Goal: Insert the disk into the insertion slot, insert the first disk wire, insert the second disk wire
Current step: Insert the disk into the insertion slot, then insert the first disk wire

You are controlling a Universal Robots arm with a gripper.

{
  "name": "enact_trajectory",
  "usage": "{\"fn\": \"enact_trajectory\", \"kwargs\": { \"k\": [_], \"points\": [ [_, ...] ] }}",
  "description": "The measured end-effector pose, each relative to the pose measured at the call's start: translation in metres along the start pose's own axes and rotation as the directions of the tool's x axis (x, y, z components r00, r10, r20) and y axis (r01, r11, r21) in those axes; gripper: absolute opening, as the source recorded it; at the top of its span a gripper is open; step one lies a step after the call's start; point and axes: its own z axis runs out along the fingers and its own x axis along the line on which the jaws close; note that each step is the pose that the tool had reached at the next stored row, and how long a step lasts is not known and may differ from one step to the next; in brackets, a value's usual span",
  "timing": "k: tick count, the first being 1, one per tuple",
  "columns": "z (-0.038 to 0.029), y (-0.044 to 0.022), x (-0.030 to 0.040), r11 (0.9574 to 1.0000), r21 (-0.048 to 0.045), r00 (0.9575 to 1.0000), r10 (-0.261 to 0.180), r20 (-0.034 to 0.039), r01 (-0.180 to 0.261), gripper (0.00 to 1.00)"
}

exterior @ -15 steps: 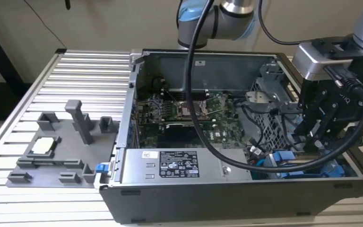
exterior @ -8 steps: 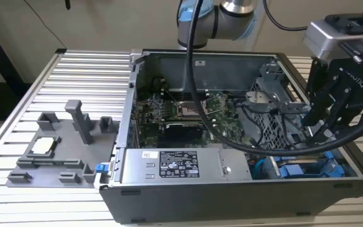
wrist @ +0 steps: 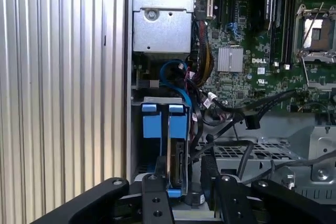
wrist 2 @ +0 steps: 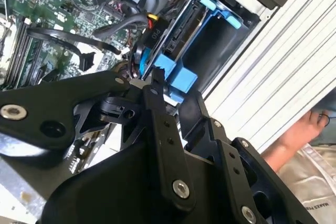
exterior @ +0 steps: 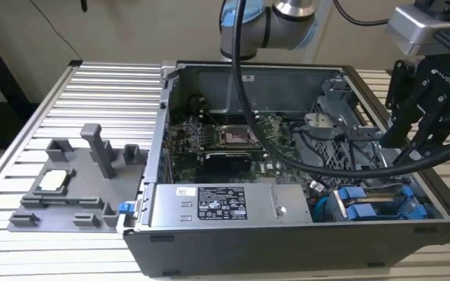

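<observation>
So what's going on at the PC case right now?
The arm's black gripper hovers open above the flat silver-grey hard drive in its bright blue plastic frame. The drive already sits in the grey metal drive bay at the corner of the case. A black cable connector hangs loose beside the bay, apparently not plugged into the drive.

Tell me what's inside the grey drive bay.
The disk, in its blue frame, sits in the insertion slot, connector edge showing; the rest of it is hidden by the bay.
</observation>
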Motion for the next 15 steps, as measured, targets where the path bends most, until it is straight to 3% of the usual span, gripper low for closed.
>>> {"fn": "enact_trajectory", "kwargs": {
  "k": [3,4,12,15],
  "points": [
    [0.0001,0.0,0.0005,1.0,0.0057,0.9985,0.002,0.0541,-0.002,0.4],
    [0.0004,-0.0001,0.0011,1.0,0.0072,0.9977,0.002,0.0684,-0.003,0.4],
    [0.007,-0.0079,0.0027,0.9997,0.0088,0.9917,0.023,0.1266,-0.024,0.4],
    [0.0086,-0.013,0.0029,0.9995,0.0089,0.9875,0.029,0.1551,-0.03,0.4]
  ]
}}
